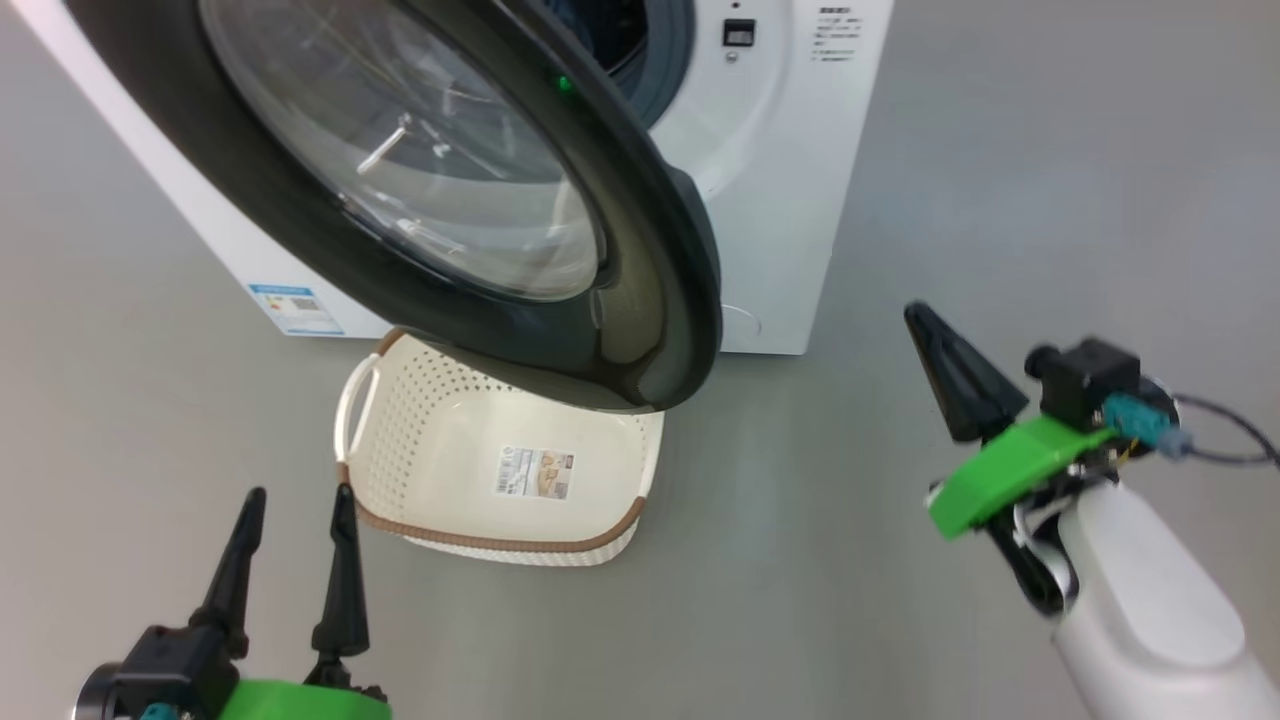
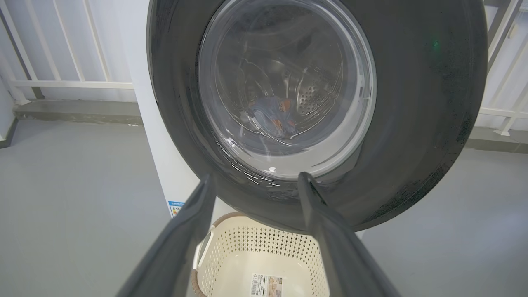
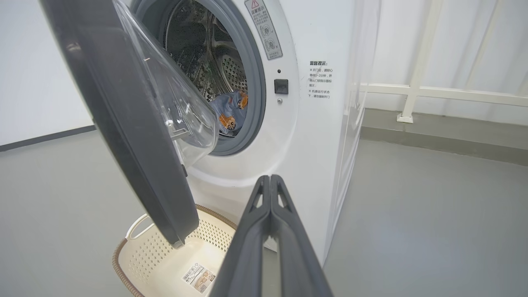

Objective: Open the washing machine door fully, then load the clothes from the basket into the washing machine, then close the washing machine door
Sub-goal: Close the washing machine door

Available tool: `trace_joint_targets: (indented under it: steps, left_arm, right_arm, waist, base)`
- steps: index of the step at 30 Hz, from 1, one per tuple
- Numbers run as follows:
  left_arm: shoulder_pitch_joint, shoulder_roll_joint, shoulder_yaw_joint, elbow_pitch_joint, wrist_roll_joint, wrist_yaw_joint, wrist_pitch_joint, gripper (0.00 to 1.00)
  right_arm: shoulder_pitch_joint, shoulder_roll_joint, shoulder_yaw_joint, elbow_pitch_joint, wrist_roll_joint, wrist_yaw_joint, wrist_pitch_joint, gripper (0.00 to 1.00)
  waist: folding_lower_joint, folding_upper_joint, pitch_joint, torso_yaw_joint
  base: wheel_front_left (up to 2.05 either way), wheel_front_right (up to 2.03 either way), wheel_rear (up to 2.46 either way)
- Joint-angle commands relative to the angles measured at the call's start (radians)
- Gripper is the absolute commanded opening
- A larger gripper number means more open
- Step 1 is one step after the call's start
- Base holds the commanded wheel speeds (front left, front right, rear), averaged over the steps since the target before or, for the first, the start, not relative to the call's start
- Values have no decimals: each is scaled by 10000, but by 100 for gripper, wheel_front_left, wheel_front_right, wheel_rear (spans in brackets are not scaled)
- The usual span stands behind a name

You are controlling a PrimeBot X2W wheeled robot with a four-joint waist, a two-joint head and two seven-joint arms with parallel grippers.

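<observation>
While the washing machine door (image 1: 650, 230) stands ajar, upper centre: left gripper (image 1: 300, 490), jaws spread, lower left by basket (image 1: 420, 430); right gripper (image 1: 915, 315), jaws pressed together, right of door

Seeing a grey floor (image 1: 1000, 200), smooth and matte. Noting a white railing (image 2: 62, 84) with upright bars, standing behind on a low grey kerb (image 2: 78, 112). Also noting, in the right wrist view, a white wall (image 3: 37, 82) meeting the floor at a dark strip (image 3: 45, 139).
</observation>
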Motion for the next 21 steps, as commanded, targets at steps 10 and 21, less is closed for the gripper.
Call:
trace_joint_targets:
  steps: [10, 21]
  left_arm:
    - [-576, 18, 285, 73, 174, -130, -235, 100]
    - [-450, 52, 439, -26, 187, -128, -278, 100]
  right_arm:
    - [-2506, 169, 394, -27, 540, 87, -366, 0]
    - [-3279, 443, 1255, -3353, 418, 87, -370, 0]
  waist:
    - [-1, 0, 85, 380]
    - [-1, 0, -50, 323]
  base:
    - [0, 0, 0]
    - [0, 0, 0]
